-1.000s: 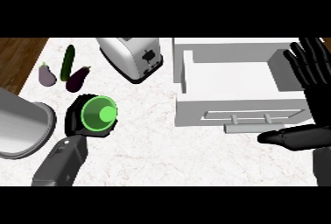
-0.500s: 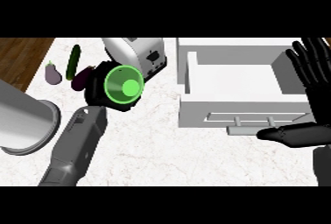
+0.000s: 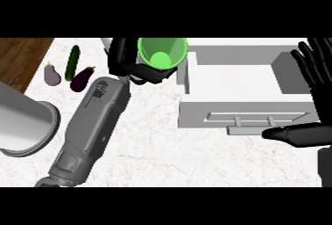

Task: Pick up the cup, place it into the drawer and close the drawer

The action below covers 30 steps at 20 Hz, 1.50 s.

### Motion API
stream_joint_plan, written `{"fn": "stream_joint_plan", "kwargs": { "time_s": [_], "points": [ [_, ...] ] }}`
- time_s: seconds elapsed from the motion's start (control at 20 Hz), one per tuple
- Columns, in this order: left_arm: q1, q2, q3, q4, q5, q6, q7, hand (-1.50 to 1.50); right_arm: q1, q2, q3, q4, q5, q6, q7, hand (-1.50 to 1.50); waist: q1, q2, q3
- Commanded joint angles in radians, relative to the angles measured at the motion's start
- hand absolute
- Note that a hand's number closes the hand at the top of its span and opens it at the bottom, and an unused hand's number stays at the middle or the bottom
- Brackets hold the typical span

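Two hands show. Nearest, at the right edge, the right hand rests beside the open white drawer, fingers straight and spread, thumb just by the drawer's handle. Farther left, the left hand has its fingers curled round the green cup, just left of the drawer.

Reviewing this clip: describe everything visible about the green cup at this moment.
The cup is bright green with a wide round rim and a lighter green inside, plastic by its look. Its open mouth faces the camera, so the round bottom shows inside, and nothing is in it. The left hand holds it, black fingers curled round its lower side. It shows near the top of the view, at the left wall of the open white drawer, not yet inside it. Its outer wall is mostly hidden.
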Motion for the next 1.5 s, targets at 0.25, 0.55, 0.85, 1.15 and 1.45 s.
{"fn": "stream_joint_plan", "kwargs": {
  "time_s": [0.25,0.55,0.85,1.15,1.45],
  "points": [
    [-0.341,-0.007,-0.096,0.145,0.043,0.210,0.287,1.50,-0.046,0.024,0.017,0.074,0.015,0.001,-0.066,-1.50,-0.029,0.014,0.001],
    [-0.444,-0.007,-0.191,0.349,0.112,0.306,0.332,1.50,-0.016,0.001,-0.007,0.075,-0.005,0.036,-0.096,-1.50,-0.068,0.021,0.001],
    [-0.459,-0.007,-0.280,0.508,0.133,0.265,0.321,1.50,-0.059,0.013,0.037,0.068,0.011,0.038,-0.079,-1.50,-0.116,0.039,0.002],
    [-0.439,-0.007,-0.399,0.534,0.175,0.207,0.367,1.50,-0.115,0.042,0.087,0.079,0.031,0.027,-0.075,-1.50,-0.165,0.052,0.002],
    [-0.372,-0.007,-0.430,0.484,0.256,0.215,0.296,-1.50,-0.162,0.041,0.084,0.090,-0.010,0.046,-0.051,-1.50,-0.199,0.059,0.001]
  ]
}}
